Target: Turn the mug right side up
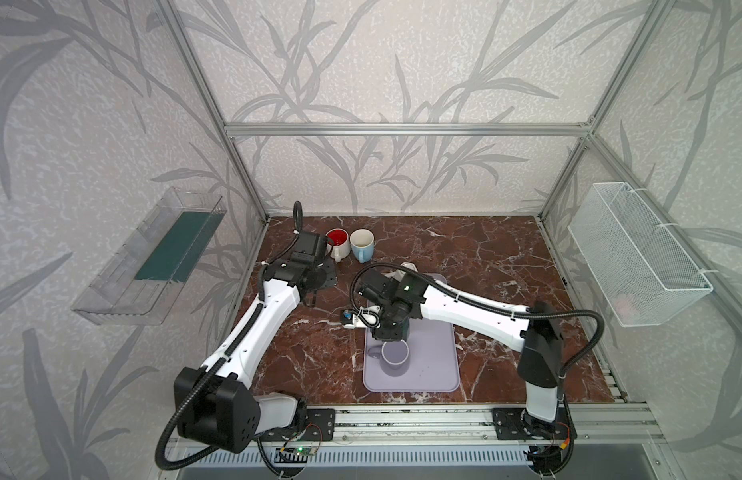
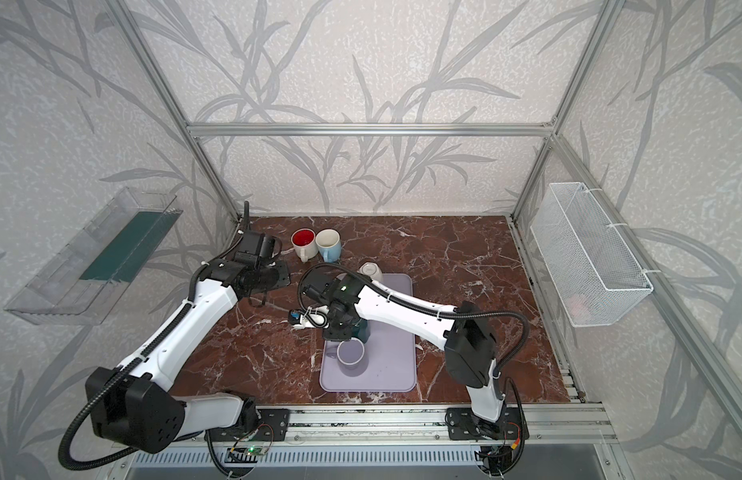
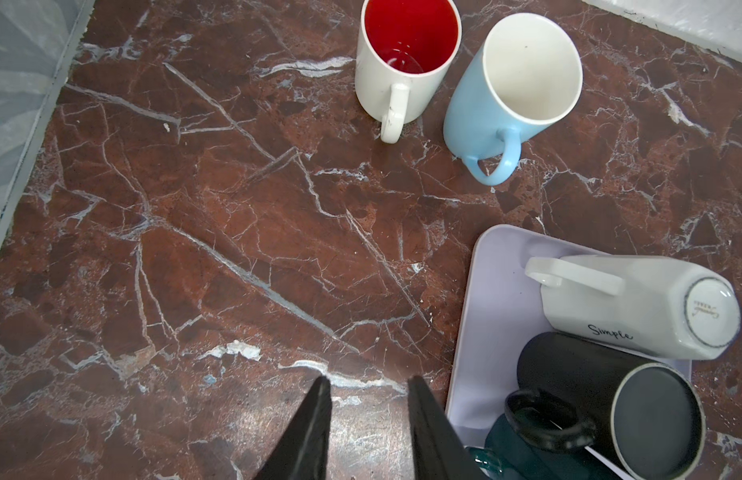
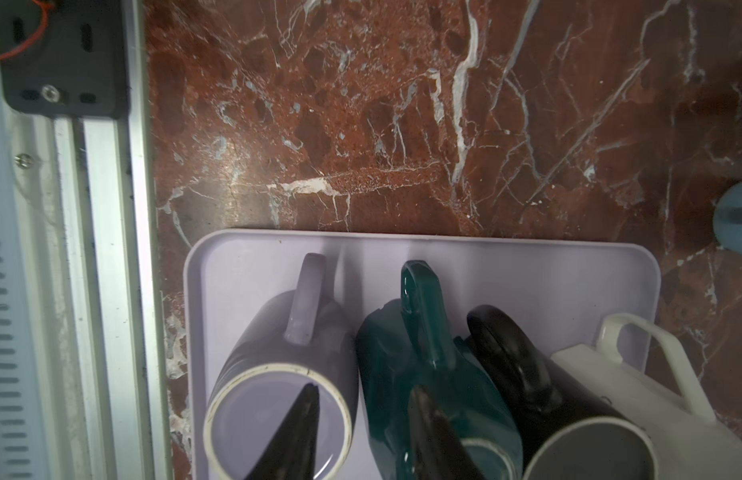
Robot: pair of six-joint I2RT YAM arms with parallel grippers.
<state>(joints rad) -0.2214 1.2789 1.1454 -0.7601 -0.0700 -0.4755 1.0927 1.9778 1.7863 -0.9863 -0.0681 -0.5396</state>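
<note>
Several mugs stand bottom up on the lavender tray (image 1: 436, 365): a purple mug (image 4: 257, 349) nearest the front rail, then a teal mug (image 4: 382, 374), a black mug (image 4: 527, 386) and a white mug (image 3: 635, 311) marked "Simple". My right gripper (image 4: 363, 399) hangs open just above them, one finger over the purple mug's (image 1: 395, 352) base and the other over the teal mug (image 2: 364, 328), with nothing gripped. My left gripper (image 3: 369, 382) is open over bare marble beside the tray's (image 3: 494, 291) far left corner.
A white mug with a red inside (image 1: 338, 243) and a light blue mug (image 1: 362, 245) stand upright on the marble at the back left. A clear bin (image 1: 153, 257) hangs on the left wall, a wire basket (image 1: 639, 253) on the right. The front rail (image 4: 107, 249) runs beside the tray.
</note>
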